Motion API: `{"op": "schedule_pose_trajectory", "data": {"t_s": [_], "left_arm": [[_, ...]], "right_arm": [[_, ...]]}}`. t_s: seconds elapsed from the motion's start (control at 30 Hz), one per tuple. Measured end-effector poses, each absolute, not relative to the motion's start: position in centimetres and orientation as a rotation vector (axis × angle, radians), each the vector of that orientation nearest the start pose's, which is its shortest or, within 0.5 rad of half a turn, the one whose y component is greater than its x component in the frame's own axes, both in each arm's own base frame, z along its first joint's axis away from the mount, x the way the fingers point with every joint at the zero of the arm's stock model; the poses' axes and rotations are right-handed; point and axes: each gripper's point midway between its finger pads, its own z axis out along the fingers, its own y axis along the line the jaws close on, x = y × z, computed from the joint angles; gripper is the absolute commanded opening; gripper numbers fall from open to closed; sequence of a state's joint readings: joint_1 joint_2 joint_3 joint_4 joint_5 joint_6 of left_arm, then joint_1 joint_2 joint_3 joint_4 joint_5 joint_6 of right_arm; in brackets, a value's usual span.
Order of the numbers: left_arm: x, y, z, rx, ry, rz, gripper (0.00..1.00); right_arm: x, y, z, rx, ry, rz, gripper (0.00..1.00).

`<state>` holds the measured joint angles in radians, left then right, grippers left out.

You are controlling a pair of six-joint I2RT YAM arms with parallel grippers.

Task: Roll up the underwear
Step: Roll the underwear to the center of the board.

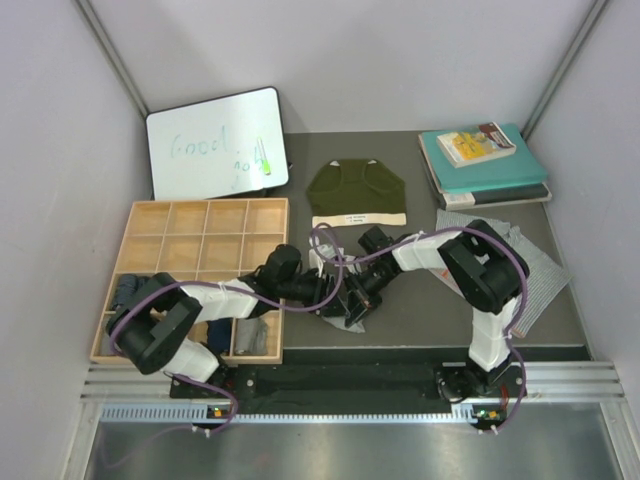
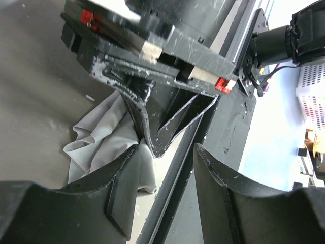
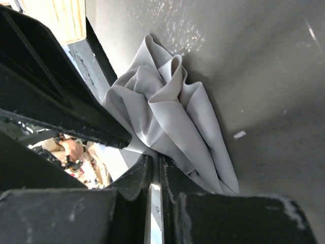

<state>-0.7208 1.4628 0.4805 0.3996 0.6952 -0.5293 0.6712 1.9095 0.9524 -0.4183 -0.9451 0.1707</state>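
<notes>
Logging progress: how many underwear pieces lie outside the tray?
3: olive green one, back centre; light grey one bunched at front centre; patterned one right, partly under the right arm. More may be hidden.

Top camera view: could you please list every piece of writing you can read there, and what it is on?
"Good job": faint green handwriting on the whiteboard.
Label on the waistband of the green underwear: too small to read.
Cover of the small book lying on the teal books: too blurred to read.
</notes>
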Motion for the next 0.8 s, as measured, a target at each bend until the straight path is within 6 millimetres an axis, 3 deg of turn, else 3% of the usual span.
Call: {"op": "schedule_pose_trajectory", "data": {"t_s": [0.47,0.8], "left_arm": [[15.1,-30.4,5.0,0.691,2.326,-1.318,0.49],[14.7,-30.4,3.4,0.724,2.372,-1.224,0.36]], "right_arm": [[13.5,29.3,2.1,-0.850,2.885,1.562,0.00],[13.7,29.2,2.2,-0.818,2.890,1.603,0.00]]}}
